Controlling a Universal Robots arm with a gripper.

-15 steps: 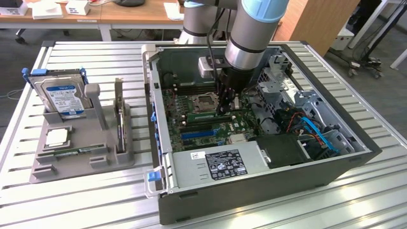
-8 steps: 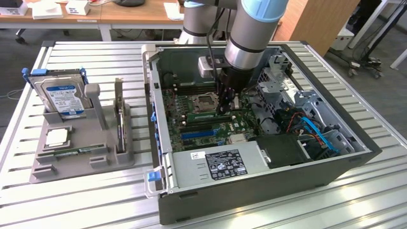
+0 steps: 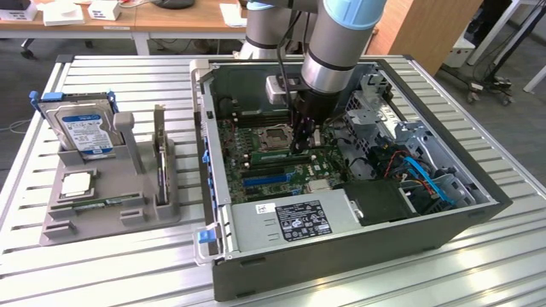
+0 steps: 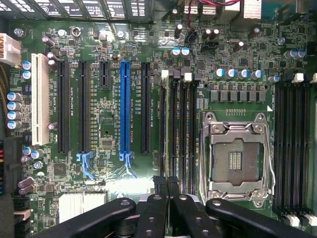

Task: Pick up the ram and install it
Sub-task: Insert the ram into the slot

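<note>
A slatted metal table (image 3: 477, 268) is seen carrying an open computer case (image 3: 341, 256) and, at the case's 9 o'clock in the exterior view, a grey parts holder (image 3: 94, 220). The arm (image 3: 337, 51) is set down into the case, over the motherboard (image 4: 104, 114). In the holder a blue-labelled hard drive (image 3: 84, 131) is stood upright, with a dark expansion card (image 3: 160, 160) beside it.

The ram (image 3: 107, 203) is found held at the memory slots, its long axis run from 9 to 3 o'clock in the exterior view. It is placed between the jaws, inside the case.

The jaws are held just above the memory slots (image 4: 178, 129) beside the empty processor socket (image 4: 235, 156). The black fingertips (image 4: 159, 188) are seen pressed together side by side, and a thin green module can be made out gripped between them; the ram is judged already picked up.
</note>
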